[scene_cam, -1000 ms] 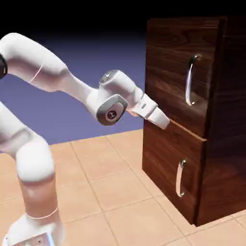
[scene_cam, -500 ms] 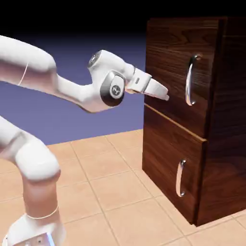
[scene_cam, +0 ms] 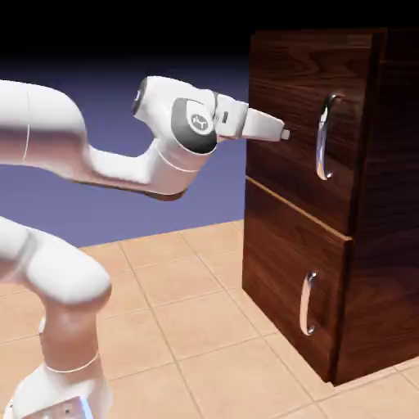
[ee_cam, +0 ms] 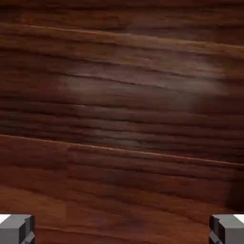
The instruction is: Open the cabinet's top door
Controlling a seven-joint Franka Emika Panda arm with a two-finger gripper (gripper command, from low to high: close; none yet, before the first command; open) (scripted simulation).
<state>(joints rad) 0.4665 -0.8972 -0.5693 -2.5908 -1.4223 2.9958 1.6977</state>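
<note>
The dark wood-grain cabinet (scene_cam: 389,204) stands at the right of the exterior view. Its top door (scene_cam: 282,78) is shut flush, with the long curved silver handle (scene_cam: 325,137) near its right edge. My gripper (scene_cam: 283,133) points level at the door face, left of the handle and about at its mid height, holding nothing. Whether it touches the wood I cannot tell. In the hand view, dark wood grain (ee_cam: 124,105) fills the picture. My gripper (ee_cam: 122,231) is open there, and its grey fingertips (ee_cam: 16,228) sit far apart at the bottom corners. The handle is out of that view.
Below the top door is a shorter panel (scene_cam: 278,270) with a small silver handle (scene_cam: 307,303). The tan tiled floor (scene_cam: 188,327) spreads in front of the cabinet. My white arm (scene_cam: 57,155) arcs in from the left.
The hand has risen from the seam between the two panels to mid height of the top door and levelled out. The jaws have widened.
</note>
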